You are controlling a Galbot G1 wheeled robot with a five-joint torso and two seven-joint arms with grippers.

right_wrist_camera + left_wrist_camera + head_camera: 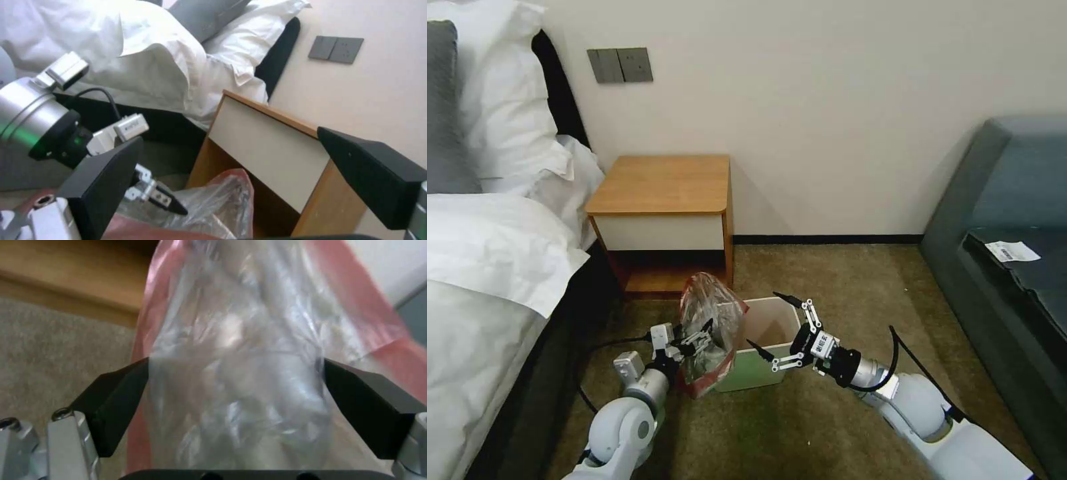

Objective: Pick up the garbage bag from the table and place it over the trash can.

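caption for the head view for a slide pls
Left hand holds the garbage bag at the trash can rim; open right hand waits over the can.

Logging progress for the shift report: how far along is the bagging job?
Pickup done: the table top is bare. In hand: left gripper holds the garbage bag at the trash can's left rim; right gripper open over it. Left: spreading the bag over the rim.

glossy crinkled plastic garbage bag (710, 327), matt wood table (664, 183), seemingly smooth plastic trash can (764, 350)
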